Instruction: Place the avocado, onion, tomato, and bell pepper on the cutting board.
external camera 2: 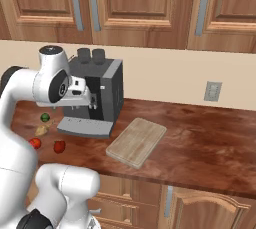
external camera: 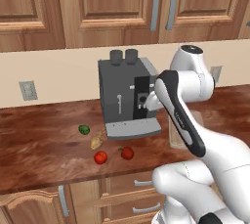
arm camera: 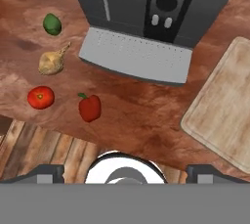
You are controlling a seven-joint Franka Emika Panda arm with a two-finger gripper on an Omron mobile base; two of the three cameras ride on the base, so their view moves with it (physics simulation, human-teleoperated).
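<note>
— What's on the bench (arm camera: 146, 115)?
— A grey coffee machine (arm camera: 141, 8), with the bare cutting board (arm camera: 222, 113) to its right.
— The produce?
— Left of the machine: bell pepper (arm camera: 90, 107), tomato (arm camera: 40, 97), onion (arm camera: 51, 62), avocado (arm camera: 52, 24), apparently all apart.
— End effector (arm camera: 125, 171)?
— Spread wide, grasping nothing.

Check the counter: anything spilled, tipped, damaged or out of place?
Nothing stands out. Avocado, onion, tomato and bell pepper sit intact on the counter left of the coffee machine; the cutting board lies flat and bare to its right.
</note>
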